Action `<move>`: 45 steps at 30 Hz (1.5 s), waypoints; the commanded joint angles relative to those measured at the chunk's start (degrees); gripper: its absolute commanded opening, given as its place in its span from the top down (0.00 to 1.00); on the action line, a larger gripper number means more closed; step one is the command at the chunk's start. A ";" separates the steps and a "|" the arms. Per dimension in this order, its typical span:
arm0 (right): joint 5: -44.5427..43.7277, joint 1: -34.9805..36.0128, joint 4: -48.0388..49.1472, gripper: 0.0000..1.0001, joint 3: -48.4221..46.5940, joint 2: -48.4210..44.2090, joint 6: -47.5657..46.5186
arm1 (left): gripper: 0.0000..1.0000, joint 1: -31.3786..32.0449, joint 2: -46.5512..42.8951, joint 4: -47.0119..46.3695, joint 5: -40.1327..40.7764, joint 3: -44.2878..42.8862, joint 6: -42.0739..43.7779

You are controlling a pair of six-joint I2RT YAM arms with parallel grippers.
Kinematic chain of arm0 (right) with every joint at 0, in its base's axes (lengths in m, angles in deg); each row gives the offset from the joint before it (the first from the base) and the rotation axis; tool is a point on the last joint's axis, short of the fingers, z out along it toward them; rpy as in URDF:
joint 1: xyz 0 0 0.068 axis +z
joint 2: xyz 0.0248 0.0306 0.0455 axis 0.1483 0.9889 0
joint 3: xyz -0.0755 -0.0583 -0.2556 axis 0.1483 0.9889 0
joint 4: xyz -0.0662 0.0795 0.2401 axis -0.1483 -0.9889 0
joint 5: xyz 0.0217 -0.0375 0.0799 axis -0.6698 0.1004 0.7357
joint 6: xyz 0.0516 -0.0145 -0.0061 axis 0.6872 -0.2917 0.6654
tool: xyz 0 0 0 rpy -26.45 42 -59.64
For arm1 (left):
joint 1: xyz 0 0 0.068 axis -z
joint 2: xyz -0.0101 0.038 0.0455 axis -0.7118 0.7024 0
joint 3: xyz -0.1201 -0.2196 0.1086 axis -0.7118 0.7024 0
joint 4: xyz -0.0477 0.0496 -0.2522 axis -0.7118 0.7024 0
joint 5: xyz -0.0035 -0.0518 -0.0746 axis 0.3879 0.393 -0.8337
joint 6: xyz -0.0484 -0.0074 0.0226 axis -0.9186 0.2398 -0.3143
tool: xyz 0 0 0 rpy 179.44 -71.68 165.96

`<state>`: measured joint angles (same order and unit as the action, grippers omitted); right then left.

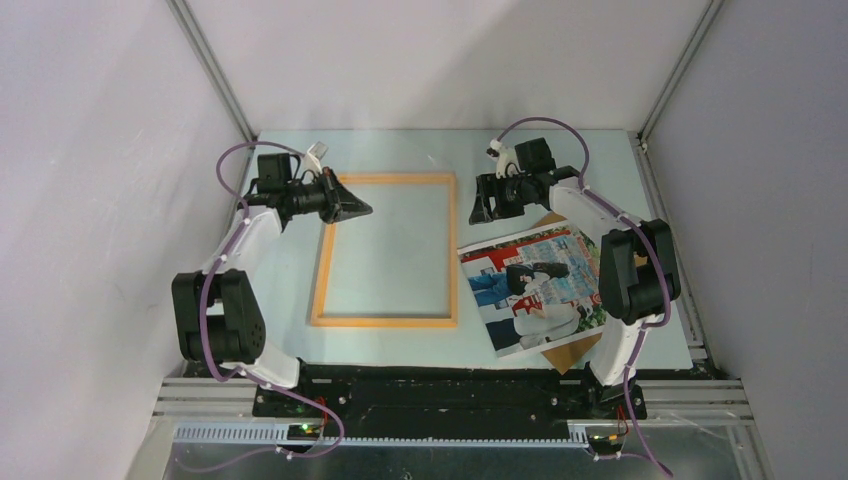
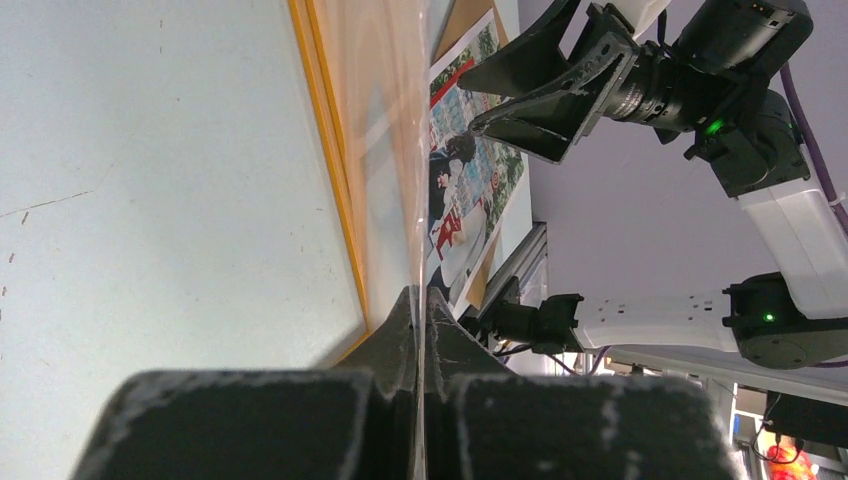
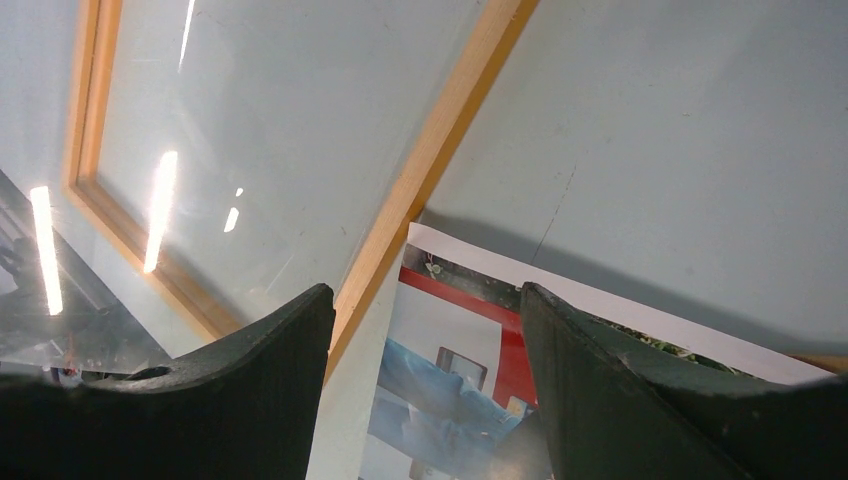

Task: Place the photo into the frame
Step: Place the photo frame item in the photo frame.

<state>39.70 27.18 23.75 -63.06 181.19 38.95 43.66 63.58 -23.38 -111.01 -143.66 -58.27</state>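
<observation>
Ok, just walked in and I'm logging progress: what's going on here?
The left end effector is shut on what looks like a clear pane, held over the frame. The right end effector is open near the frame's far right corner, holding nothing. The photo lies beside the frame on a brown board.

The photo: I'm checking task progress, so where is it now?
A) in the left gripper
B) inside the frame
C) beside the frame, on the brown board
C: the photo lies outside the frame, to its right, atop the brown board.
</observation>
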 commanded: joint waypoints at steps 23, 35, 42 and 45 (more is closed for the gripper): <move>-0.89 0.64 1.37 0.28 0.41 -0.73 -1.26 | 1.00 0.75 -2.93 -2.37 0.00 0.41 -0.01; -1.57 1.79 2.10 0.25 0.41 -0.01 -0.33 | 1.00 0.78 -1.25 -2.45 1.37 1.66 1.86; -2.19 2.12 2.59 0.24 -1.49 2.46 1.38 | 1.00 0.83 -0.55 -2.45 1.79 1.59 2.72; -1.54 2.17 1.99 0.24 -3.41 4.48 2.15 | 1.00 0.84 -0.23 -2.44 1.74 1.57 2.96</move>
<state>38.20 29.21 24.82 -63.15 182.87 39.62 43.77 62.97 -24.50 -108.41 -142.15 -57.20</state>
